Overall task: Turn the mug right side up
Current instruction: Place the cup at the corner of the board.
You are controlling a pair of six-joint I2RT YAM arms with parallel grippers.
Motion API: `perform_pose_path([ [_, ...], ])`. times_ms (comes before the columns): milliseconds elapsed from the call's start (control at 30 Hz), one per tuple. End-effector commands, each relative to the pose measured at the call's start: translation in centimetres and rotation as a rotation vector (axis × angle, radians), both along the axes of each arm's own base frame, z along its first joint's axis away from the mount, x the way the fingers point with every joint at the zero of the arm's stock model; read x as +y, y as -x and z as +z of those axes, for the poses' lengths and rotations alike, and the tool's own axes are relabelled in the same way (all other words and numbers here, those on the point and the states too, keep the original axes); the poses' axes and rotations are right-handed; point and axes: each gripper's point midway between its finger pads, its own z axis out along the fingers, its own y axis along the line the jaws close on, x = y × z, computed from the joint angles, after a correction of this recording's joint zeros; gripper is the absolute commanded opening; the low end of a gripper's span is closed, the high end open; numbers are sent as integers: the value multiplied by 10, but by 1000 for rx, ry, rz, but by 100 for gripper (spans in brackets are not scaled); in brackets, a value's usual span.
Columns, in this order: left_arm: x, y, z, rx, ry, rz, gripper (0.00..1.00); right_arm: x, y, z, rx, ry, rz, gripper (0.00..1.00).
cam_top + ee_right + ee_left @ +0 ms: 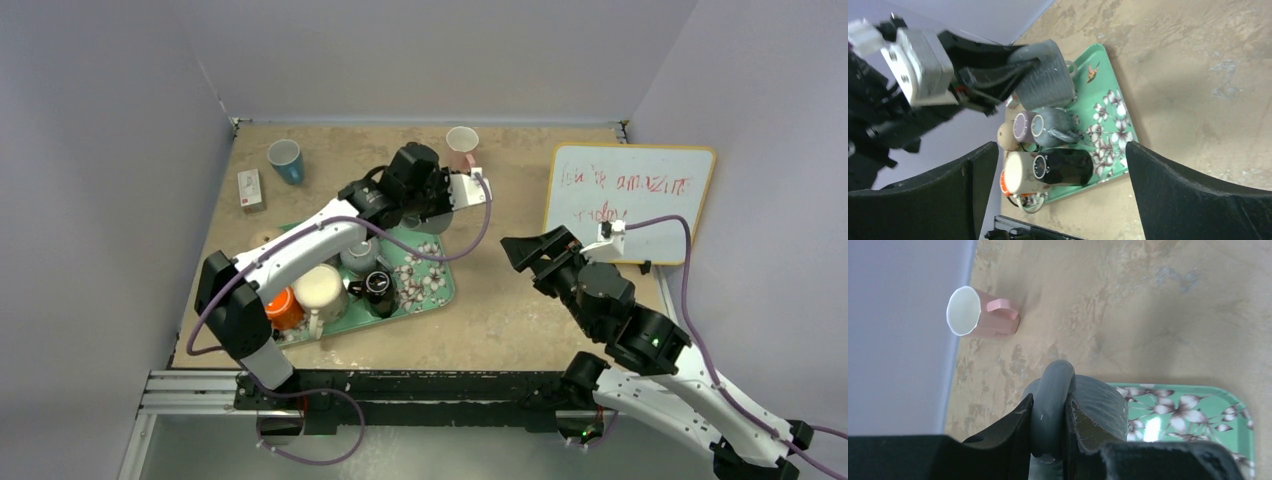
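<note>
Mug: grey ribbed mug (1100, 407), above the far right corner of the tray (1102, 51), and it's in my left grip.
Left gripper: my left gripper (1050, 415) is pinching the mug's handle (1054, 385), one finger pressed on each side of the loop.
Mug against my left fingers: the body sits just right of them in my wrist view, and the top of the loop pokes out past my fingertips.
Mug's pose: which end faces up I can't tell, but it hangs clear of the tray.
Right gripper: my right gripper (520, 255) has its fingers spread wide with nothing between them.
Right gripper's place: hovering above the bare desk (500, 310) to the right of the tray, pointed at it and well apart from the mug.
Right wrist view: the tray is framed between my two fingers, the mug at its far end under my left gripper.
Rest of the tray: a small grey mug (1053, 127) just beside the held one, then a black mug (1068, 167) and a cream mug (1020, 172) toward the near end.
Far edge of the desk: a pink mug (990, 315) stands upright, apart from the tray.
Right edge of the desk: a whiteboard (630, 200).
</note>
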Motion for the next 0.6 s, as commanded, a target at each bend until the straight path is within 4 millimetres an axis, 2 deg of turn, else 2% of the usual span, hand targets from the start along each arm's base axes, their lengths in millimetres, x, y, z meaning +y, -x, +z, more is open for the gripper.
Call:
perform_pose_path([
  [0,10,-48,68,-171,65,-3,0,-9,5,-3,13,98,11,99],
  [100,17,-81,65,-195,20,32,0,-8,6,-10,34,122,18,99],
  [200,33,-114,61,-170,-13,95,0,-7,6,-12,44,135,28,99],
  [333,66,-158,47,-141,-82,183,0,-6,3,-23,51,146,12,99],
  [400,89,-183,35,-122,-103,233,0,-3,2,-29,59,141,20,99],
  [467,108,-202,42,-113,-72,284,0,2,0,-31,55,139,29,99],
  [500,117,-209,35,-90,-68,308,0,4,-2,-33,53,145,29,99],
  [533,124,-216,41,-87,-51,332,0,6,-5,-35,51,157,27,99],
  [567,130,-221,36,-67,-54,346,0,7,-7,-38,60,173,24,99],
])
